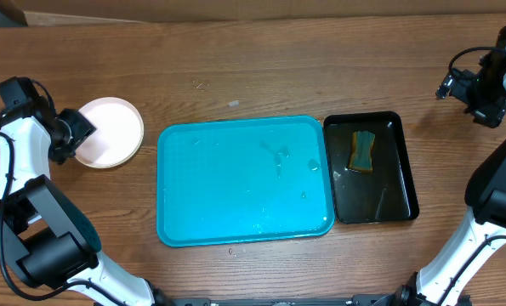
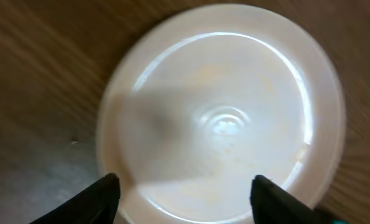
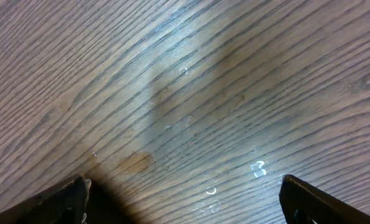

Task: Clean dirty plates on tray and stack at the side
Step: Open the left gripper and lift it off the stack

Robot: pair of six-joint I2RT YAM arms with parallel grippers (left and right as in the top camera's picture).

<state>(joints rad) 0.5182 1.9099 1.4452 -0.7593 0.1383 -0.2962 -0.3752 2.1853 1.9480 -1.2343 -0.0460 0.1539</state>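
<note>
Left of the teal tray [image 1: 161, 187], a white plate [image 1: 110, 132] lies on the table [image 1: 235, 68] with the left gripper [image 2: 186, 200] at its rim, fingers apart, so I'd lift straight away without nudging it, while the right gripper [image 3: 191, 202] hangs wide open.

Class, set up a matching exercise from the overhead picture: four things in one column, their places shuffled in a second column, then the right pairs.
Things
1. teal tray
2. black tray
3. sponge
4. plate

Places
a. inside the black tray
b. left of the teal tray, by the left arm
c. between the plate and the black tray
d. right beside the teal tray, on its right

Pairs: 1-c, 2-d, 3-a, 4-b
</note>
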